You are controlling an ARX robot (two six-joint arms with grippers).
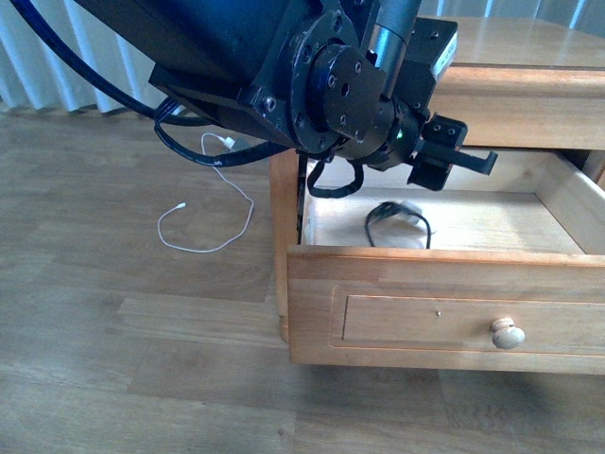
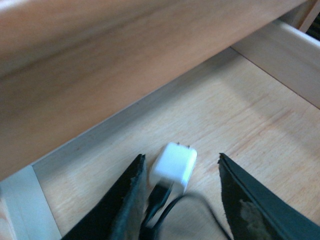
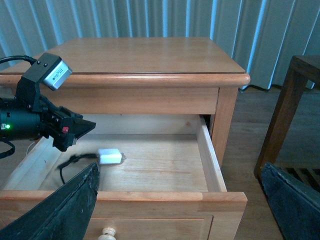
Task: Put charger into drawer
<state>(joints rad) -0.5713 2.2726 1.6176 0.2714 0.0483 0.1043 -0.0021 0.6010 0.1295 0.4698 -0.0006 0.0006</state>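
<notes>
The drawer (image 3: 150, 172) of the wooden nightstand is pulled out, its pale knob (image 1: 508, 333) facing me. The charger (image 3: 110, 156) lies on the drawer floor, a white block (image 2: 173, 167) with its black cable (image 1: 397, 219) looped beside it. My left gripper (image 3: 75, 131) hangs open inside the drawer, just above the charger. In the left wrist view the block shows between the spread fingers (image 2: 127, 200), and the gripper (image 2: 180, 156) holds nothing. My right gripper (image 3: 180, 170) is open in front of the drawer, well back from it.
The nightstand top (image 3: 145, 55) overhangs the back of the drawer. A thin white cable (image 1: 203, 222) lies on the wooden floor to the left. A dark wooden piece of furniture (image 3: 295, 100) stands to the right of the nightstand. Curtains hang behind.
</notes>
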